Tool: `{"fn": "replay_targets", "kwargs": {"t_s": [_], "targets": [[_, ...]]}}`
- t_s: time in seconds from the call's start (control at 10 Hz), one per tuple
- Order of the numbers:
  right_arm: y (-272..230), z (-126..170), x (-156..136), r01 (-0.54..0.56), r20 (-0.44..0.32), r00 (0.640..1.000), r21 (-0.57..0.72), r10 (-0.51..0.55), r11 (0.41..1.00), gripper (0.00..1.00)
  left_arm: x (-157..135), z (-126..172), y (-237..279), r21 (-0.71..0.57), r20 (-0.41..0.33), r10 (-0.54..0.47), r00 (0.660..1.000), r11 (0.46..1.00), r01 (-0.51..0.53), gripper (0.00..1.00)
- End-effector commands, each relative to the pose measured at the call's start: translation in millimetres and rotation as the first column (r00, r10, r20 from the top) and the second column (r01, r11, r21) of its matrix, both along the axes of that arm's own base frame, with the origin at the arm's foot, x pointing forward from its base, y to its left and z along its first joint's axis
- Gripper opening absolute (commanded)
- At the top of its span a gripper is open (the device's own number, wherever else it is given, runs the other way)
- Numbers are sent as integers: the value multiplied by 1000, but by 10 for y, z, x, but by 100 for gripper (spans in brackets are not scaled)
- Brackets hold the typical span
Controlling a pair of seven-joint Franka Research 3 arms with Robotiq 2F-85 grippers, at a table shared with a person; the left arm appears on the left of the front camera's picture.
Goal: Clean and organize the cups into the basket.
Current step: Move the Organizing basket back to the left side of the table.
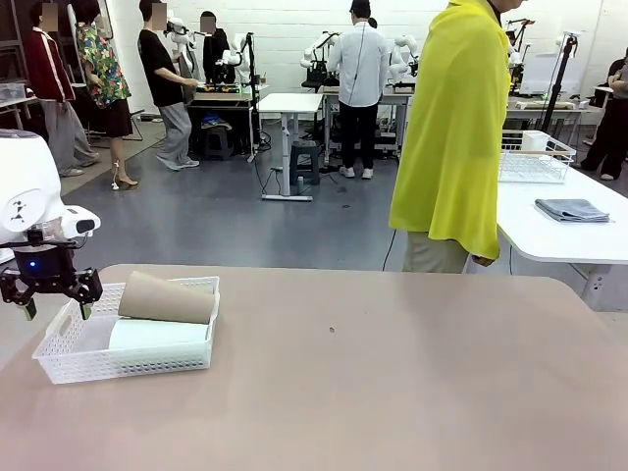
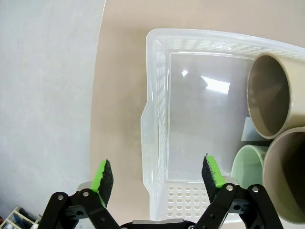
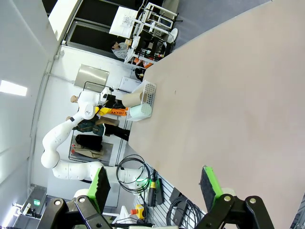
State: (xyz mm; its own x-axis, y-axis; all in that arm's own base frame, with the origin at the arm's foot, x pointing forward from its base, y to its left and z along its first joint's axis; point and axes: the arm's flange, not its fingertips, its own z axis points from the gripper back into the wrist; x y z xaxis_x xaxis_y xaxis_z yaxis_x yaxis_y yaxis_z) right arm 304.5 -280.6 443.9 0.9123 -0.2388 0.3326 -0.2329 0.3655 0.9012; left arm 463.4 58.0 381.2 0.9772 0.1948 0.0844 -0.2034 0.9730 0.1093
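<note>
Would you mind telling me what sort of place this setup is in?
Probably a robotics lab: more tables with robot arms stand behind, people move among them, and cables and a lab-style basket of cups sit close by.

Right gripper (image 3: pixel 155 188) spread wide over bare table (image 3: pixel 238 105), distant basket (image 3: pixel 147 94) holding cups (image 3: pixel 140 111) (left arm (image 3: pixel 47 160) beside it)

In the left wrist view, two brown cups (image 2: pixel 269 95) are cut off by the right edge, and the green cup (image 2: pixel 249 164) is largely hidden beneath the lower one. In the front view, the green cup (image 1: pixel 157 334) is partly masked by the basket (image 1: pixel 128 365) wall, and the person (image 1: pixel 453 128) is cropped at the top. In the right wrist view, the basket (image 3: pixel 148 93) and its cups are too small for detail to be made out.
</note>
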Motion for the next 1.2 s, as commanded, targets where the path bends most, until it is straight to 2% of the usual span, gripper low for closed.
{"fn": "replay_targets", "kwargs": {"t_s": [0.0, 0.2, 0.4, 0.6, 0.7, 1.1], "targets": [[8, 11, 2, 11, 6, 1000, -11, -11, 1000, 100, -104, 194, -75, -48, 21, 33, 999, 998, -32, 100], [8, 11, 2, 11, 6, 1000, -11, -11, 1000, 100, -426, 769, -249, -131, 33, 82, 996, 988, -77, 100], [8, 11, 2, 11, 6, 1000, -11, -11, 1000, 100, -672, 1110, -380, -99, 78, 117, 990, 989, -109, 100], [8, 11, 2, 11, 6, 1000, -11, -11, 1000, 100, -697, 1128, -464, -83, 96, 154, 983, 986, -146, 100], [8, 11, 2, 11, 6, 1000, -11, -11, 1000, 100, -664, 1229, -367, -104, 79, 101, 992, 990, -93, 100], [8, 11, 2, 11, 6, 1000, -11, -11, 1000, 100, -664, 1229, -367, -104, 79, 101, 992, 990, -93, 100]]}}
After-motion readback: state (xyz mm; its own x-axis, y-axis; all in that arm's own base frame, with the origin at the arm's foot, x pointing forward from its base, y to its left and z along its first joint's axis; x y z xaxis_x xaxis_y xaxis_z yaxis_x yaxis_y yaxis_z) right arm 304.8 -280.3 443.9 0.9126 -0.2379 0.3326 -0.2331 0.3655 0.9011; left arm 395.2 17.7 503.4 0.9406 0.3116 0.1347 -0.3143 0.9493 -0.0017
